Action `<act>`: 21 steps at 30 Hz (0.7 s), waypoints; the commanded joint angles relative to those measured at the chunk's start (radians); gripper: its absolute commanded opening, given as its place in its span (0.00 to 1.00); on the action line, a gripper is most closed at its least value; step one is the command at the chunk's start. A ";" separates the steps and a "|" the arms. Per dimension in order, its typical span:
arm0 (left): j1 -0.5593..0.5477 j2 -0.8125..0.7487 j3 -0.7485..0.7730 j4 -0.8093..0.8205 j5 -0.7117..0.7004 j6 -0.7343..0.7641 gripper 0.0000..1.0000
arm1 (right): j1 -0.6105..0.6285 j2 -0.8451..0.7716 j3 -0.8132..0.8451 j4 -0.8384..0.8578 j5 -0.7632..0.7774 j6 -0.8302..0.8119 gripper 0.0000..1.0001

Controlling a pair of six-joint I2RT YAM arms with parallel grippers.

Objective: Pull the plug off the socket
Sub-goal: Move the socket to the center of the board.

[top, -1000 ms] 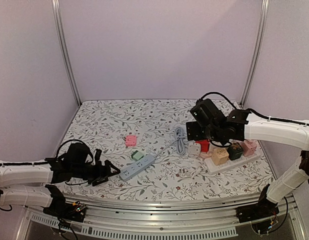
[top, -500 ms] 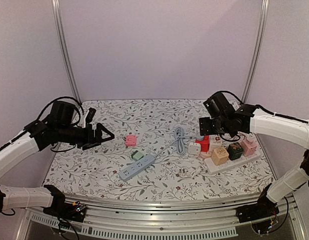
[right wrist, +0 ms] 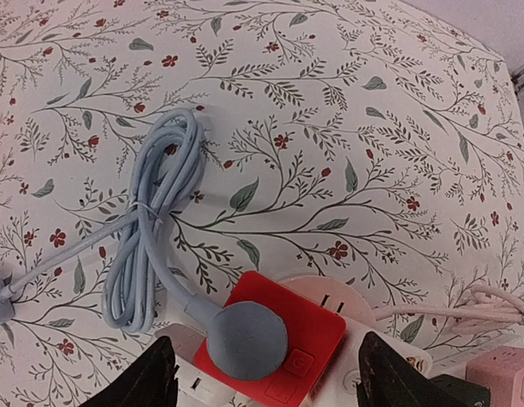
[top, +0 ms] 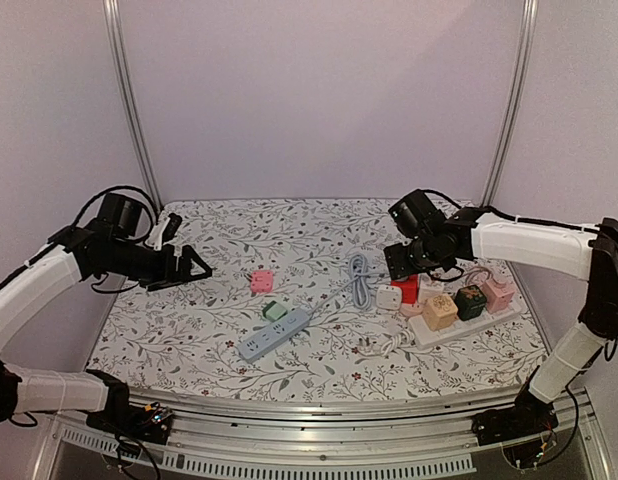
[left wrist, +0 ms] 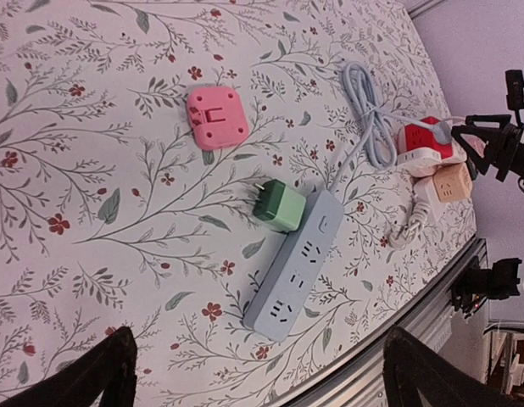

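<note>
Your floral bench point(top: 189, 340) carries a white power strip point(top: 479, 325) loaded with coloured cubes on the right. A pale blue power strip point(left wrist: 293, 267) lies near the middle, and a coiled grey-blue cable point(right wrist: 152, 229) sits between the two. The red socket point(right wrist: 317, 326) is a flat square block at the right, just beside the white strip's cubes. The plug point(right wrist: 245, 341) you are after is a round, smooth grey-blue cap seated on the red socket's top face. Its lead runs back into the coil.

The right wrist view gives you the plug close up, with the right fingers point(right wrist: 156, 377) spread apart, one on either side of it and touching nothing. From above, the right arm covers most of that spot and you see only the red block's edge.

The left wrist view shows the left fingers point(left wrist: 92, 377) wide apart and holding nothing, raised above the bench's left side. There you can best read the blue strip's outlets. It also gives the best look at the pink square block point(left wrist: 216, 116) and the small green adapter point(left wrist: 279, 205) just beside the strip's end
</note>
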 commanded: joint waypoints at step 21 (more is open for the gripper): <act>0.116 -0.008 -0.022 0.029 -0.038 0.127 1.00 | -0.003 0.136 0.079 -0.084 -0.030 -0.115 0.56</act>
